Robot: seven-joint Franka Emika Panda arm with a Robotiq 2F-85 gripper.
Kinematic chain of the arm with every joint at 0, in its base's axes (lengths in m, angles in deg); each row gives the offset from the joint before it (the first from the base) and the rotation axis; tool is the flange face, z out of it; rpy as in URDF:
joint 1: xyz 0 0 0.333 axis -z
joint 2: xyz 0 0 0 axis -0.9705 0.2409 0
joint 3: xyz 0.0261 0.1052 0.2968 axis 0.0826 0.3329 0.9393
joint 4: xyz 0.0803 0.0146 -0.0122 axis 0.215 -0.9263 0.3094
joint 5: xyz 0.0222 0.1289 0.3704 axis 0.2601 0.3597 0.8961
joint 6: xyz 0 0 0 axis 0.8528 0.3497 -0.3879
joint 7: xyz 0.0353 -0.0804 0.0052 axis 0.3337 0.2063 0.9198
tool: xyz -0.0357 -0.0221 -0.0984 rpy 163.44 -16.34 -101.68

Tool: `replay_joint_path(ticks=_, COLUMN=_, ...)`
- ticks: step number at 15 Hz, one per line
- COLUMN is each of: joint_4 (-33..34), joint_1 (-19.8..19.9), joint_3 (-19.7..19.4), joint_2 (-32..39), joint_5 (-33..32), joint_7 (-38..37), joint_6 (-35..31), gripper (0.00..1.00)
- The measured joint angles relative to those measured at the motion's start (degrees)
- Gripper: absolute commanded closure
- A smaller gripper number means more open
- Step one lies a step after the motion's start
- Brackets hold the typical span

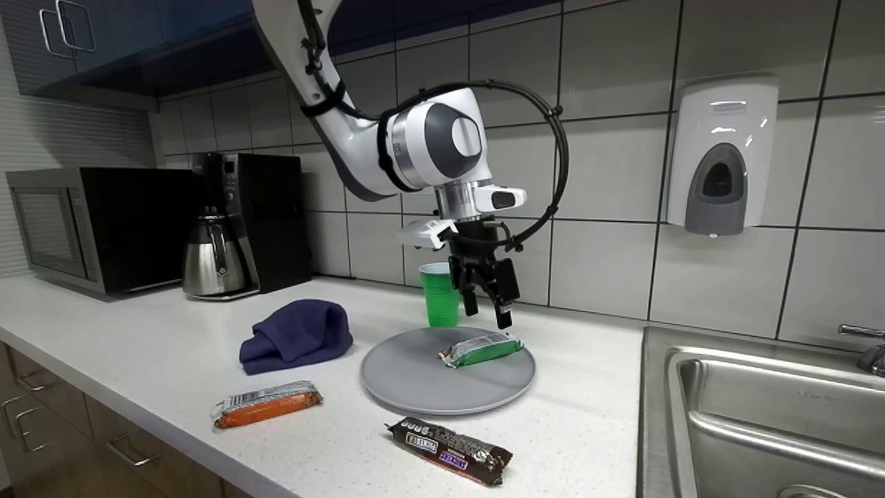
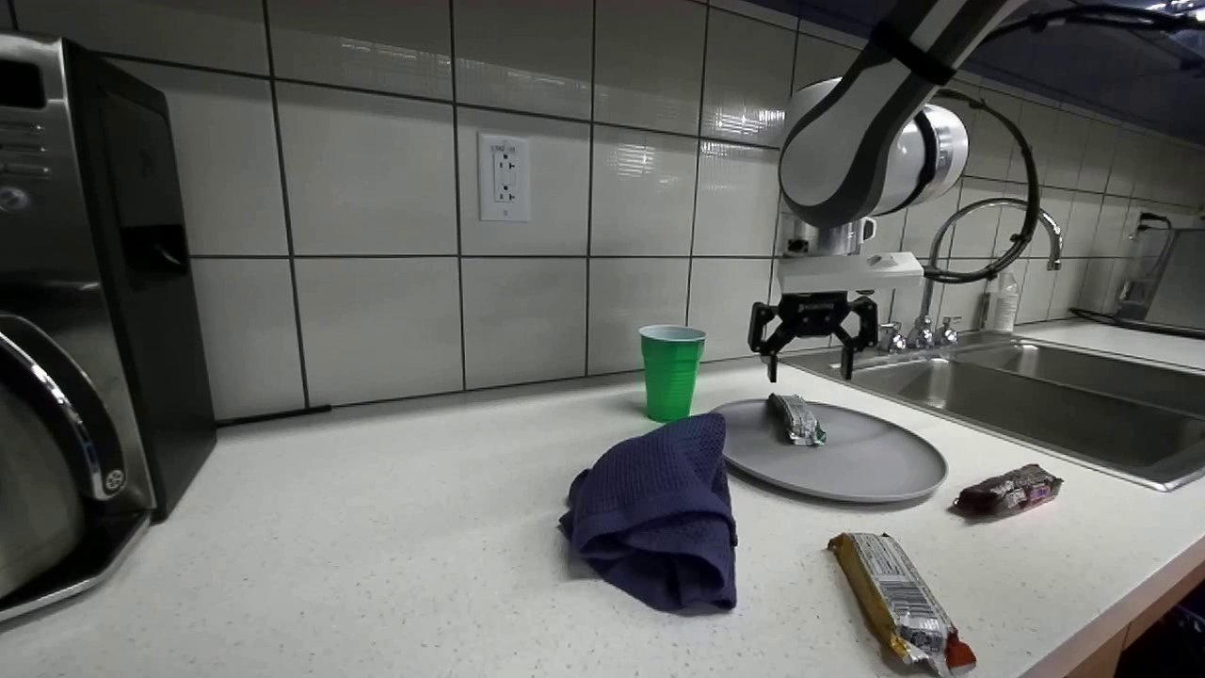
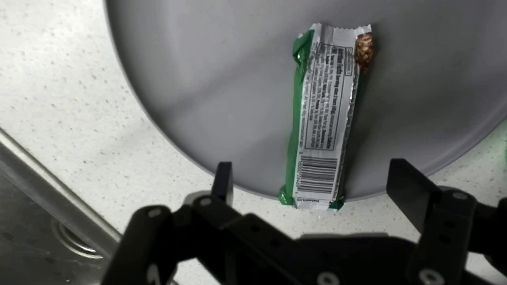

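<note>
My gripper (image 1: 488, 312) hangs fingers-down above the grey plate (image 1: 415, 384), open and holding nothing. In an exterior view the gripper (image 2: 810, 370) shows a gap between its fingertips and a green-and-silver wrapped bar (image 2: 798, 421) below. The wrist view has this bar (image 3: 324, 111) lying on the plate (image 3: 206, 79), barcode side up, one end reaching past the rim. It appears between the two spread fingers, touching neither. An orange-wrapped bar (image 1: 266, 404) and a brown-wrapped bar (image 1: 449, 453) lie on the counter in front of the plate.
Behind the plate stands a green cup (image 2: 670, 377), close to the tiled wall. A crumpled dark blue cloth (image 1: 297, 335) lies beside the plate. The steel sink (image 1: 653, 415) borders the counter on one side. A coffee maker (image 1: 269, 214) and microwave (image 1: 138, 221) stand farther along.
</note>
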Motion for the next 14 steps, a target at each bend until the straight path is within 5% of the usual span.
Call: replay_joint_path(ticks=14, joint_4=-12.1, joint_1=-2.2, joint_3=-1.6, joint_2=-10.7, joint_5=-10.7, joint_7=-26.2, joint_6=0.0, gripper=0.00)
